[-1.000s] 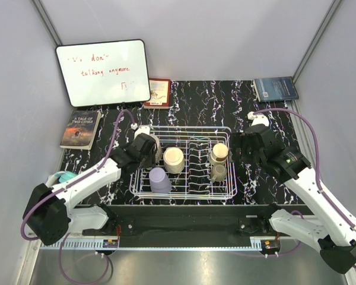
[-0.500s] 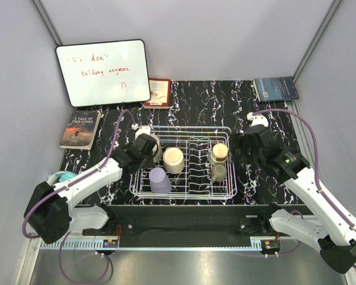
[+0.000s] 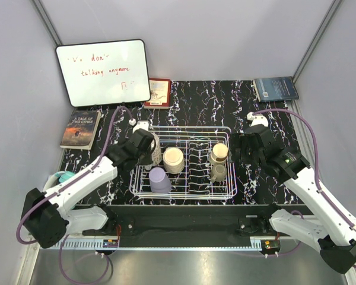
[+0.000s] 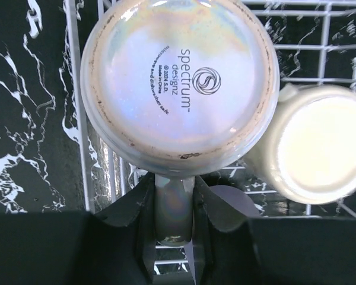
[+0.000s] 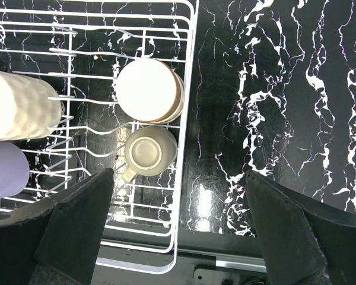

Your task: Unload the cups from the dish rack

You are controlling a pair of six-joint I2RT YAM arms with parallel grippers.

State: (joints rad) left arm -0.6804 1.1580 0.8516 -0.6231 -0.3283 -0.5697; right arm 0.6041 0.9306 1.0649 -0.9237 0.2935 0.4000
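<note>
The white wire dish rack (image 3: 184, 193) sits mid-table. My left gripper (image 3: 141, 146) is shut on the handle of an upside-down iridescent pearl cup (image 4: 178, 83) at the rack's far left corner, and its fingers (image 4: 130, 208) clamp the handle. A cream cup (image 3: 173, 159) and a lavender cup (image 3: 159, 179) stand beside it. A tan cup (image 3: 219, 152) and a small olive-grey cup (image 3: 218, 172) stand at the rack's right end, also seen in the right wrist view as tan (image 5: 149, 90) and olive-grey (image 5: 150, 151). My right gripper (image 3: 242, 151) is open and empty, above the rack's right rim (image 5: 187, 119).
A whiteboard (image 3: 102, 72) leans on the back wall with a small red book (image 3: 159, 92) beside it. A book (image 3: 80, 128) lies at the far left and a blue book (image 3: 275, 89) at the far right. A teal object (image 3: 64, 177) sits by the left arm.
My left gripper has risen slightly with the pearl cup in it. The right arm has not moved.
</note>
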